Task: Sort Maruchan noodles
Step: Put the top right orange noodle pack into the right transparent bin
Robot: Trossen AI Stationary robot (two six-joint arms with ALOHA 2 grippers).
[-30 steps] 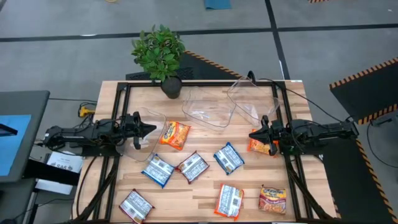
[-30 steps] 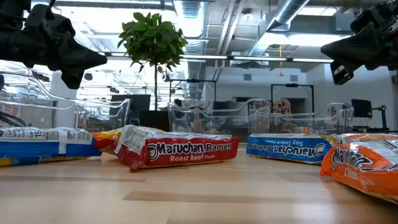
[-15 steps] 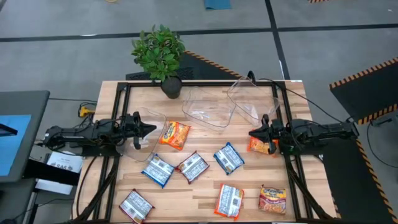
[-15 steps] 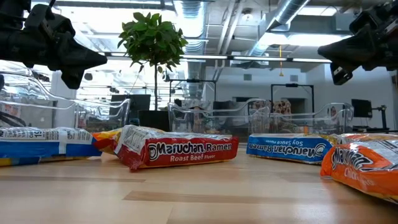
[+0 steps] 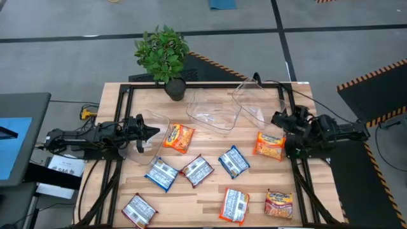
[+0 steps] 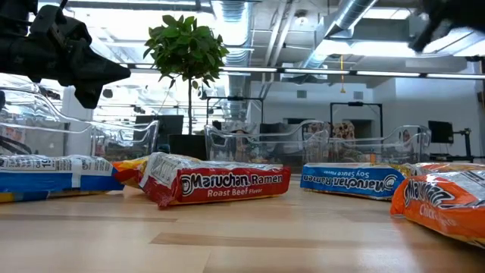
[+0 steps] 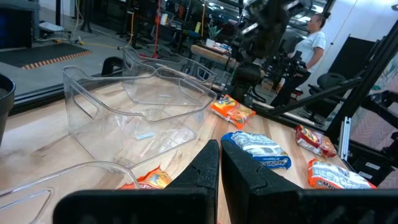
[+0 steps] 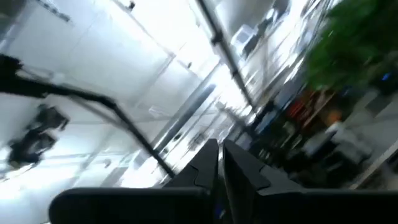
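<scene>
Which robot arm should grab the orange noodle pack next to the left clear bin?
Probably the left. Its tool points at that orange pack from right beside it, while the right tool sits across the table, tilted upward.

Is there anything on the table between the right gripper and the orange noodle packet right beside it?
Nothing visible. In the high view the right gripper sits just beyond the orange noodle packet, toward the clear bin, with only bare table between them.

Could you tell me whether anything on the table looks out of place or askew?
Nothing looks damaged or spilled. The noodle packets lie scattered at mixed angles, unsorted, and all three clear bins hold nothing.
</scene>
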